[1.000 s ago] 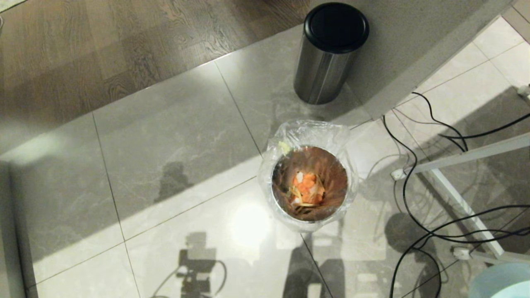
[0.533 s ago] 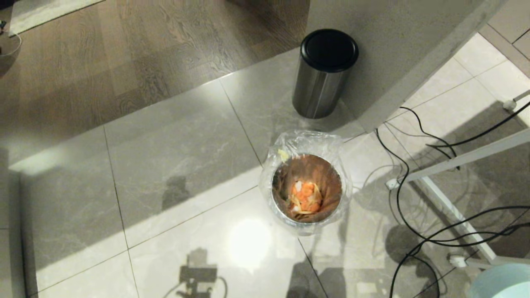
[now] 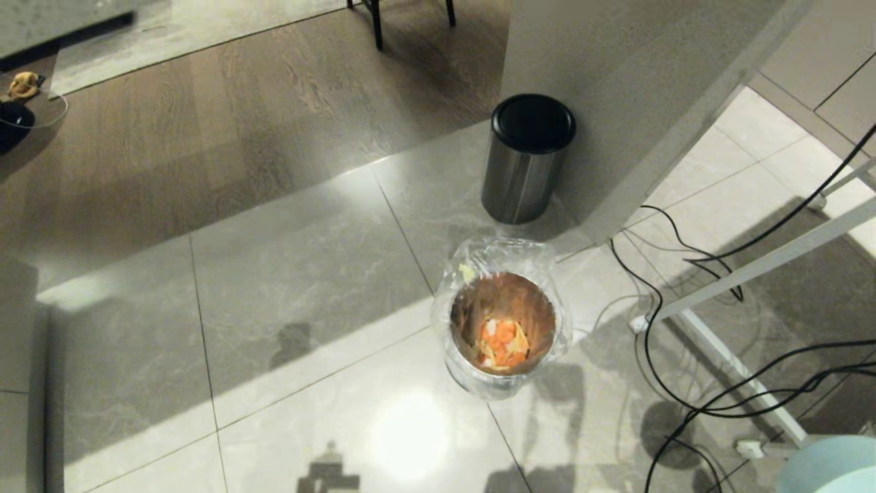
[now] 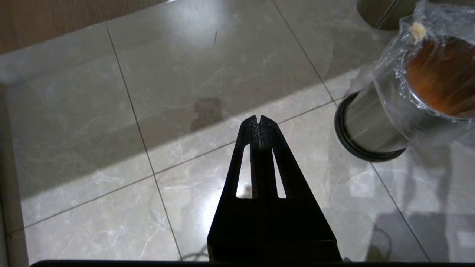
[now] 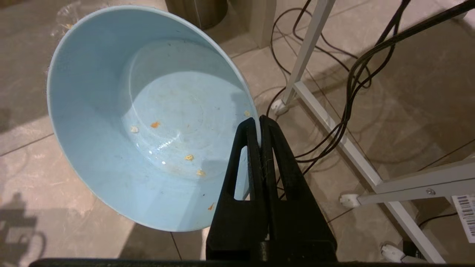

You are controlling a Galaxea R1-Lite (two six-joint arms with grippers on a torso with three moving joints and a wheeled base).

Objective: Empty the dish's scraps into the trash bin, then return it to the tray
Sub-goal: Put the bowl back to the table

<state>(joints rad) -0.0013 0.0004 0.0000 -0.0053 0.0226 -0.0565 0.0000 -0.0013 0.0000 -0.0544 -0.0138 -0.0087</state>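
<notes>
Below, on the grey tiled floor point(image 3: 287, 308), stands the trash bin point(image 3: 503, 325), a small round metal can lined with a crinkly clear plastic bag whose edge folds over the rim. The scraps point(image 3: 501, 337), orange carrot slices mixed with pale yellowish bits, lie at the bottom of its coppery interior; one pale fragment clings to the bag at the far rim. Behind it, near a grey wall corner, stands a taller steel bin point(image 3: 527, 161) with a black lid. Black cables point(image 3: 691, 411) trail across the tiles to the robot's right, around white frame legs point(image 3: 746, 263).

The right gripper point(image 5: 259, 128) is closed tight on the rim of the dish point(image 5: 148, 122), one finger inside the bowl and one outside. The dish, pale blue and smooth, is held tilted with its hollow turned toward the wrist camera; only a few small orange and yellowish crumbs stick to its inner surface. In the head view just a pale blue edge of it shows at the lower right corner, well apart from the trash bin.

The left gripper point(image 4: 259, 124) hangs over bare tiles beside the trash bin, fingers pressed together and holding nothing.
</notes>
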